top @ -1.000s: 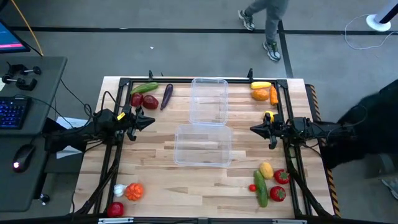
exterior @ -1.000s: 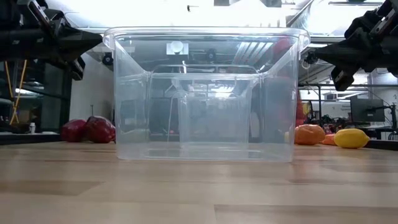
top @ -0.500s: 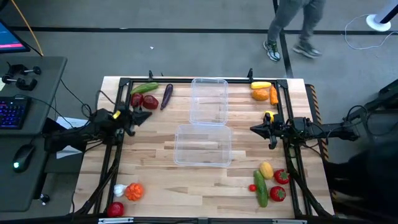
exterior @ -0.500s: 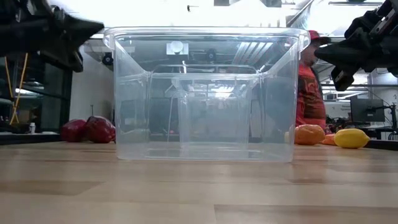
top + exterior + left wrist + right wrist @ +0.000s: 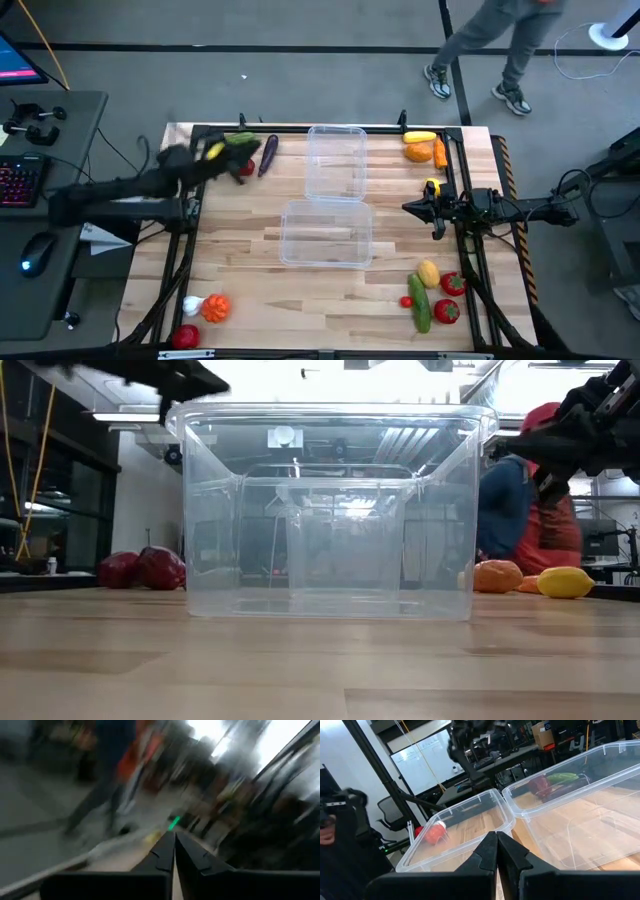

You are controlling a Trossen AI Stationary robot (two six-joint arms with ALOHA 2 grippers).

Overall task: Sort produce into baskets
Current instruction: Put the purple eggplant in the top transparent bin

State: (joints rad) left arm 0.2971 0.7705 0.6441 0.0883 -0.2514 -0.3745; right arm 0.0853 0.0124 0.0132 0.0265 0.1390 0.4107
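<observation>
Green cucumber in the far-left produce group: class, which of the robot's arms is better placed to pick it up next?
Left. The left gripper is over the green cucumber; the right gripper waits across both baskets.

Bright, even light falls from overhead, so shadows on my table point(image 5: 250, 250) are faint. My left arm point(image 5: 150, 182) smears with motion blur above the near tub point(image 5: 325, 510), and my left wrist view is streaked throughout. Ceiling lights point(image 5: 330, 370) glare white behind that tub, glinting on its walls.
</observation>
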